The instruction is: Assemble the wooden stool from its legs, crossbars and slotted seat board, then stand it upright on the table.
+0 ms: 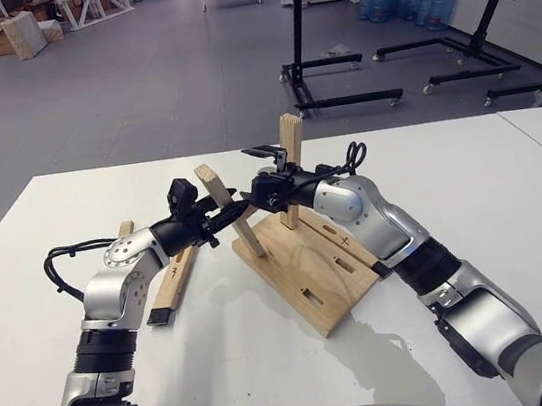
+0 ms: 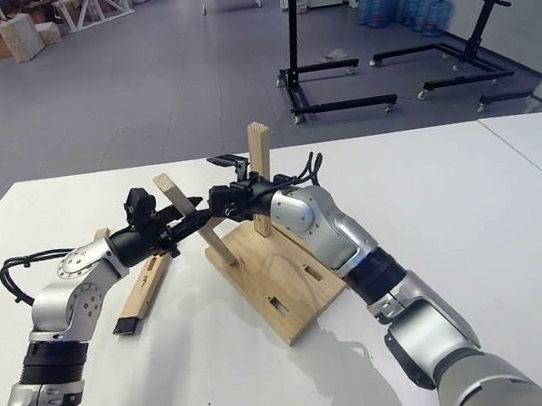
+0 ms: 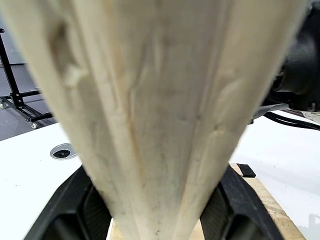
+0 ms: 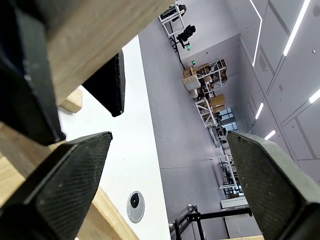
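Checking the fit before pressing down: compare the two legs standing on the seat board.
The near leg tilts, top toward the robot's left; the far leg stands upright. The left gripper clamps the near leg in its jaws; no jaws close on the far leg. Both are pale wood with feet on the seat board.

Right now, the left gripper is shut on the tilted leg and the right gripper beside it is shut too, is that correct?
Not quite: the right gripper is open, its fingers apart in the right wrist view. The left gripper is shut on the tilted leg.
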`<state>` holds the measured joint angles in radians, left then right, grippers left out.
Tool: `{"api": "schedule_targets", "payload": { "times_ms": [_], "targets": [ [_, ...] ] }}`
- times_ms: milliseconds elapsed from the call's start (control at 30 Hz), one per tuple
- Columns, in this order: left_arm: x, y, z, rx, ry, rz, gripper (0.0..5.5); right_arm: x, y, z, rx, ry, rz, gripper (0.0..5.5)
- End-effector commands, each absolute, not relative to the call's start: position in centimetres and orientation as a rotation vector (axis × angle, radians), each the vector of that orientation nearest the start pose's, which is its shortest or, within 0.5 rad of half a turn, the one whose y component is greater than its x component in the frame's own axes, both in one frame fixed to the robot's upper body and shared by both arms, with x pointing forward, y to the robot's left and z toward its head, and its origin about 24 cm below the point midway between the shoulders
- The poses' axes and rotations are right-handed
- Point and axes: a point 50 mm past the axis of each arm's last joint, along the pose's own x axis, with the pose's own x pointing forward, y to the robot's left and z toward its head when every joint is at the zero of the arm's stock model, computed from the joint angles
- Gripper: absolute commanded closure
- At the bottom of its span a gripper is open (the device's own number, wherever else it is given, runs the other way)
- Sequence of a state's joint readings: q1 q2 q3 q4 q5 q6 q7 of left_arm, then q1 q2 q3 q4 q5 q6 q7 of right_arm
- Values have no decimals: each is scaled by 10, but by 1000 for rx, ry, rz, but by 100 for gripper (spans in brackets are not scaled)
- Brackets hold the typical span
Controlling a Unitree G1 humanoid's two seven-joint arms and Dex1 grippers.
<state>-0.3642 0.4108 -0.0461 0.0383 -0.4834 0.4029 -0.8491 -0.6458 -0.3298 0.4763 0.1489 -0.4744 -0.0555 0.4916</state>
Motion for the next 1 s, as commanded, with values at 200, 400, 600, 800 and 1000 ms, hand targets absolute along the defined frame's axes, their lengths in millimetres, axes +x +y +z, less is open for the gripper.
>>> {"api": "schedule_targets", "payload": {
  "times_ms": [200,400,600,800,1000],
  "targets": [
    [288,141,85,-121,213,-1024,348,309,-68,80,-1176,-105,950,128],
    [288,140,87,-153,195,-1011,277,309,-68,80,-1137,-89,940,128],
    [285,148,89,-124,203,-992,184,309,-68,79,-1125,-81,937,128],
    [252,200,87,-21,315,-845,136,313,-61,93,-1067,-133,887,128],
    [225,238,85,-131,314,-654,136,330,-56,196,-893,-386,667,128]
  ]
}}
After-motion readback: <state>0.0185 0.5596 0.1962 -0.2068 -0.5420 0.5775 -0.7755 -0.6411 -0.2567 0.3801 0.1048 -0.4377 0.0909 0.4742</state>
